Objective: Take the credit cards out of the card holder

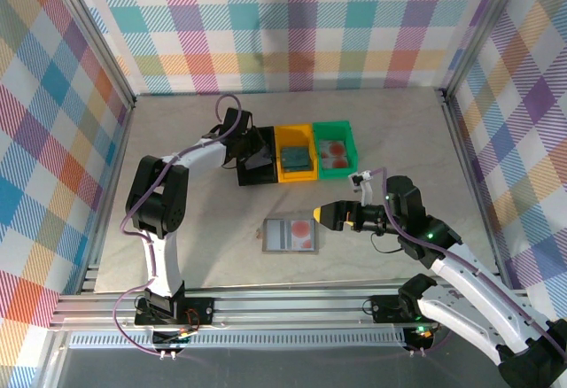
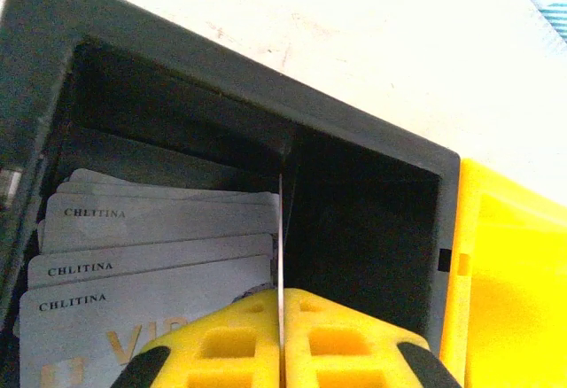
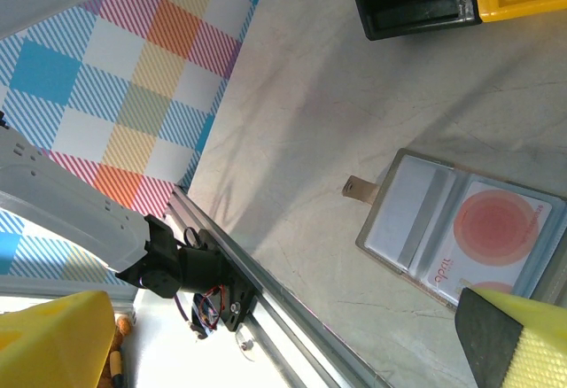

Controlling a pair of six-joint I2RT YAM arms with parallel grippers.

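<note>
Top view gives the whole layout. On the counter (image 1: 195, 246) three trays sit in a row at the back: black tray (image 1: 257, 179), yellow tray (image 1: 294, 128), green tray (image 1: 332, 126). The card holder (image 1: 277, 235) lies open and flat nearer the arms, long axis left-right, panels side by side. Yellow has a teal card (image 1: 295, 156) in it, and green has pink cards (image 1: 334, 149). The left wrist view is the one that looks inside the black tray, where there's a fanned stack of whitish-grey cards (image 2: 159, 255). The left claw (image 2: 280, 317) is over that stack, clenched on a thin card (image 2: 280, 228) seen edge-on. The right wrist view picks up the holder's strap tab (image 3: 359, 189) and one reddish-pink card (image 3: 500, 224) in a panel. The right claw (image 1: 330, 217) hovers just beside the holder's right edge, spread wide, gripping nothing.
</note>
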